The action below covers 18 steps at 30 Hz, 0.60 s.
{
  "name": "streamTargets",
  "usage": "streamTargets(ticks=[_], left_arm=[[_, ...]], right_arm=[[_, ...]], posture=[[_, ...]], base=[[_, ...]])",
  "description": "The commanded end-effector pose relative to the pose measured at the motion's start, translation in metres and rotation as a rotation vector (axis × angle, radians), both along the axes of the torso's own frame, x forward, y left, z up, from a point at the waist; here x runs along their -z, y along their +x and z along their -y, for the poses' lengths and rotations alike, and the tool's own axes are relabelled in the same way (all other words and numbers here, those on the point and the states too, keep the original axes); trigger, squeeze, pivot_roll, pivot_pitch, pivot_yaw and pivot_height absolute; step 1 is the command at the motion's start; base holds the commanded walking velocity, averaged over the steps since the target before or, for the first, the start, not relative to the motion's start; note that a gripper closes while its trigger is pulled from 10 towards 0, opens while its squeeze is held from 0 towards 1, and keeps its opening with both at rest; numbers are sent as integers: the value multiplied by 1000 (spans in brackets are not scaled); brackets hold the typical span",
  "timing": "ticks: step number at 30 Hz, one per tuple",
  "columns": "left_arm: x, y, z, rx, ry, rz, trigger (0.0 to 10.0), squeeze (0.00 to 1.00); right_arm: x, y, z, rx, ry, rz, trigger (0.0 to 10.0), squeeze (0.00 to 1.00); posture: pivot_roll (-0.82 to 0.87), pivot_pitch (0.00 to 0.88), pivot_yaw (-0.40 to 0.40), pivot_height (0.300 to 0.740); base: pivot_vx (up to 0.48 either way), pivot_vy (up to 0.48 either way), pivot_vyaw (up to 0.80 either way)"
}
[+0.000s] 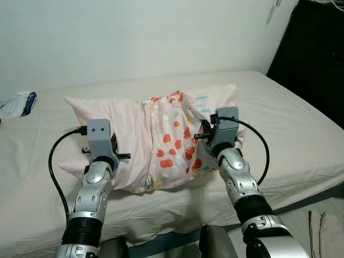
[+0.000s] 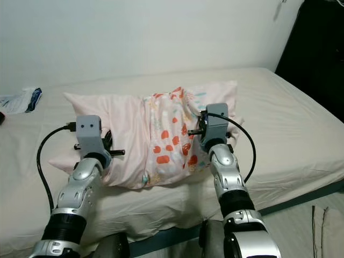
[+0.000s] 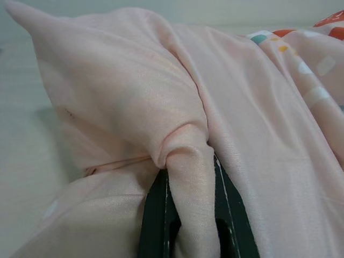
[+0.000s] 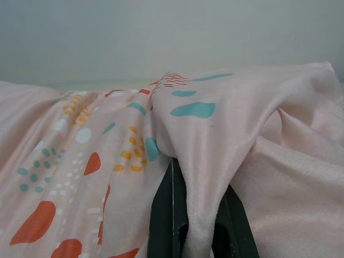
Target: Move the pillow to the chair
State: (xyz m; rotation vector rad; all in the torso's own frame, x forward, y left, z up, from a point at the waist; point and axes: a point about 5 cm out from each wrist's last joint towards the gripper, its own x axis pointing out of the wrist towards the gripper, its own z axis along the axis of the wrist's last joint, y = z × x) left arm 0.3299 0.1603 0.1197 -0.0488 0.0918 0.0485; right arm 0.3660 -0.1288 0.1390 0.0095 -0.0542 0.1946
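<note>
A pale pink pillow (image 1: 134,129) with a band of orange and teal spots across its middle lies on the bed (image 1: 290,123). My left gripper (image 3: 189,215) is shut on a pinched fold of the plain pink cloth at the pillow's left end. My right gripper (image 4: 194,220) is shut on a fold of the cloth at the pillow's right part, beside the patterned band. Both wrists (image 1: 99,137) (image 1: 223,126) press against the pillow's near side.
The bed has a cream sheet and runs along a white wall. A white and blue packet (image 1: 19,103) lies at its far left. A dark cupboard or doorway (image 1: 317,54) stands at the right. Bare floor (image 1: 322,226) shows at the lower right.
</note>
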Motion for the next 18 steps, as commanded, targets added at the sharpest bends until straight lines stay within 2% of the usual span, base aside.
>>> streamTargets(ticks=[1, 9, 18], left_arm=[[-6, 1, 18, 60, 15, 40, 10000, 0], [-1, 0, 12, 15, 23, 23, 10000, 0], [0, 2, 12, 9, 21, 17, 10000, 0]], right_arm=[[-10, 0, -13, -64, 3, 38, 10000, 0], [-5, -2, -12, -61, -14, 23, 10000, 0], [-3, -1, -10, -42, 4, -10, 10000, 0]], posture=[[-13, 0, -70, 587], [-16, 0, -75, 627], [-19, 0, -73, 642]], base=[[0, 0, 0], [0, 0, 0], [0, 0, 0]])
